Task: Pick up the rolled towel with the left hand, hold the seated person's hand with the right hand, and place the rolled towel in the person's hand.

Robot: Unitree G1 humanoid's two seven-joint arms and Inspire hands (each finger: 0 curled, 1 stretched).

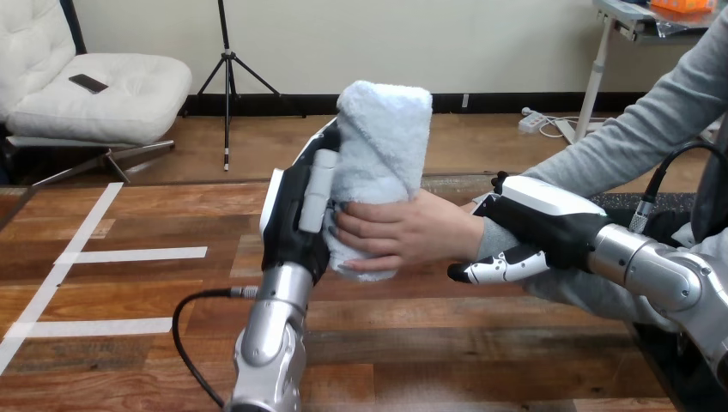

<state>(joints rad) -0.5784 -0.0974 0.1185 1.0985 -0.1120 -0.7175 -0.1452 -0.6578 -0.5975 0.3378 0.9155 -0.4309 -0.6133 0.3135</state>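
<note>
The rolled towel (384, 137), pale blue-white, stands upright above the middle of the wooden table (446, 343). My left hand (294, 216) is on its left side, open against the towel with the thumb lying along it. The person's hand (410, 233) reaches in from the right and wraps its fingers round the towel's lower half. My right hand (539, 220) sits at the person's wrist (491, 236), its palm over the wrist and a finger curled underneath it. The towel's far side and my left hand's other fingers are hidden.
White tape strips (129, 255) mark the table's left part. The person's grey sleeve (640, 142) slants in from the upper right. My right forearm (661, 275) lies along the table's right edge.
</note>
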